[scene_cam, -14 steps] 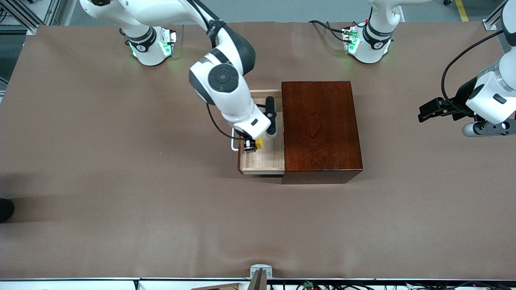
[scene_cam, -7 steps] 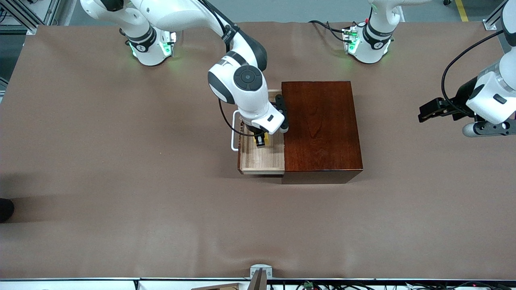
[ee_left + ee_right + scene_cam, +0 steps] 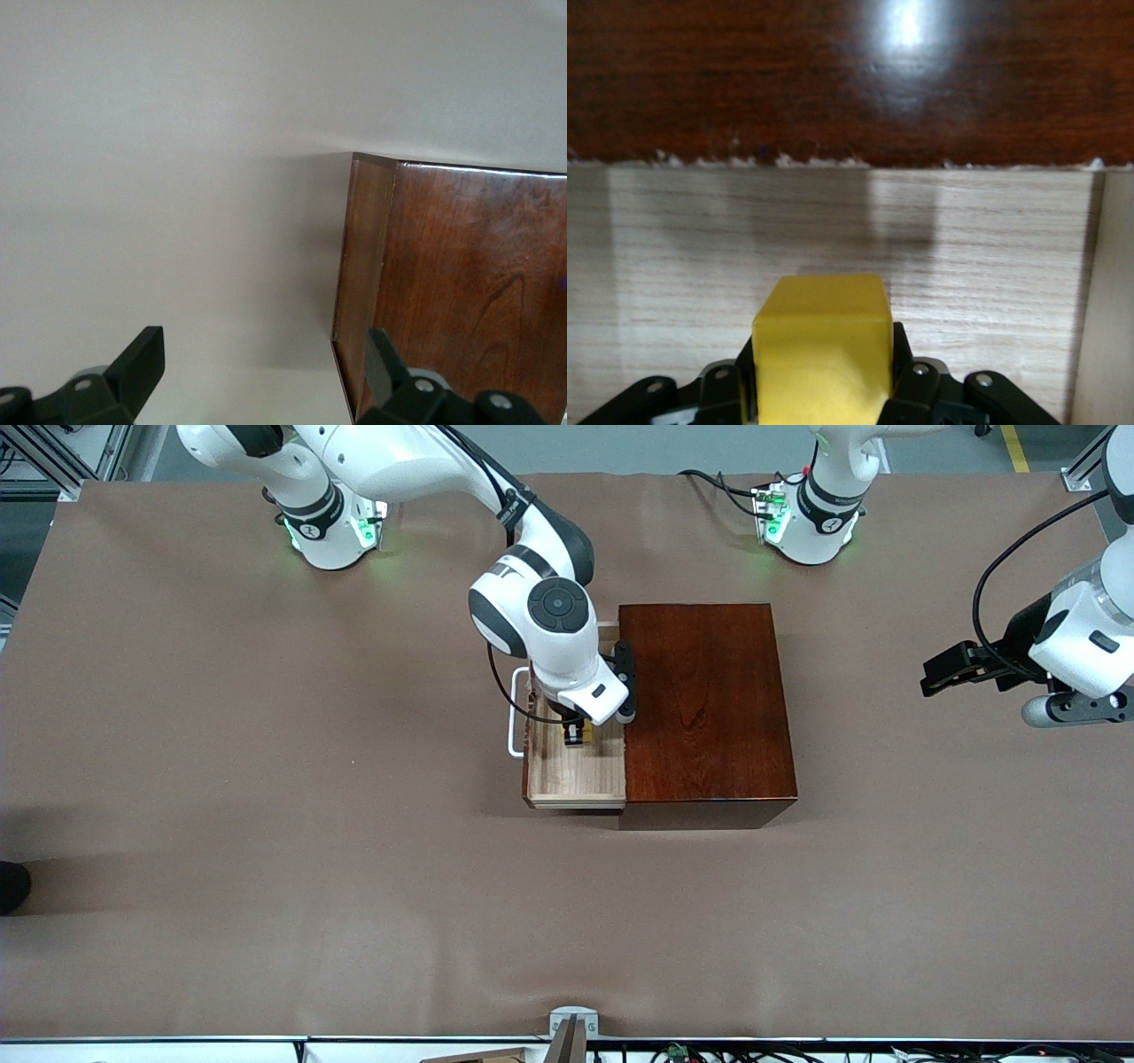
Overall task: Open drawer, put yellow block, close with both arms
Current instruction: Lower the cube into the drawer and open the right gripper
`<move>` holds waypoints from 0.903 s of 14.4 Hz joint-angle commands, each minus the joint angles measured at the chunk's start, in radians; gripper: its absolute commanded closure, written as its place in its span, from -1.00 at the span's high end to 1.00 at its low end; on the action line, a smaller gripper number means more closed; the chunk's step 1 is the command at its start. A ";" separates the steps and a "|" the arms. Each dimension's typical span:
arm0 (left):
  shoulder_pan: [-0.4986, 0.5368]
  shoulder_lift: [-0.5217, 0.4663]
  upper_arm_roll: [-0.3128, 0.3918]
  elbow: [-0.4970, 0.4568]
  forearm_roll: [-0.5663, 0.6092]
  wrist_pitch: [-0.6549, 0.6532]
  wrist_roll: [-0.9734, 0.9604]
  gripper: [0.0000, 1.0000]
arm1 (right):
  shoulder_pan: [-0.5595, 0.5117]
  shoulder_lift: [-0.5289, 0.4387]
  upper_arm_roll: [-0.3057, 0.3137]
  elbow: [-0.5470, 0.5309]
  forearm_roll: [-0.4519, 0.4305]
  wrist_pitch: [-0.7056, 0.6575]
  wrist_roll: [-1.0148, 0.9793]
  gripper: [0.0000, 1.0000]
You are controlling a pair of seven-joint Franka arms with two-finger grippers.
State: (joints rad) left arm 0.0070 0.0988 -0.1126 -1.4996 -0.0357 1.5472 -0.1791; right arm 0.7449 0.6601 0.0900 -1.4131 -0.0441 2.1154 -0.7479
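The drawer [image 3: 567, 779] stands pulled out of the dark mahogany box [image 3: 700, 708] toward the right arm's end of the table, its white handle [image 3: 512, 731] outermost. My right gripper [image 3: 576, 733] is shut on the yellow block [image 3: 585, 732] and holds it over the drawer's light-wood floor, close to the box. In the right wrist view the block [image 3: 819, 341] sits between the fingers of my right gripper [image 3: 819, 381], above the floor [image 3: 992, 230]. My left gripper [image 3: 932, 675] waits open and empty over the table at the left arm's end; it also shows in its wrist view [image 3: 264, 359].
The brown table cover [image 3: 266, 779] spreads around the box. The left wrist view shows the box's side [image 3: 461, 292] some way off from the open fingers. The arms' green-lit bases [image 3: 332, 527] stand along the table's edge farthest from the front camera.
My right gripper has carried the yellow block from near the drawer's handle side toward the box, over the drawer. The left arm has barely moved.
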 commanded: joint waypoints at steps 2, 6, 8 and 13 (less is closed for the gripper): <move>0.005 -0.010 -0.019 -0.002 0.013 -0.019 -0.006 1.00 | 0.010 -0.017 -0.009 -0.003 -0.013 -0.009 0.033 1.00; 0.016 -0.008 -0.018 -0.008 0.028 -0.021 0.015 1.00 | -0.005 -0.091 -0.012 -0.001 -0.011 -0.066 0.054 1.00; 0.007 0.002 -0.019 -0.002 0.042 -0.013 0.100 1.00 | -0.037 -0.143 -0.018 -0.003 -0.011 -0.130 0.111 1.00; -0.001 0.019 -0.073 0.001 0.007 0.014 0.155 1.00 | -0.198 -0.272 -0.016 -0.004 -0.008 -0.222 0.121 1.00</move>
State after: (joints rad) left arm 0.0057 0.1117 -0.1502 -1.5036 -0.0204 1.5521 -0.0383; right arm 0.6114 0.4571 0.0567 -1.3907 -0.0441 1.9293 -0.6487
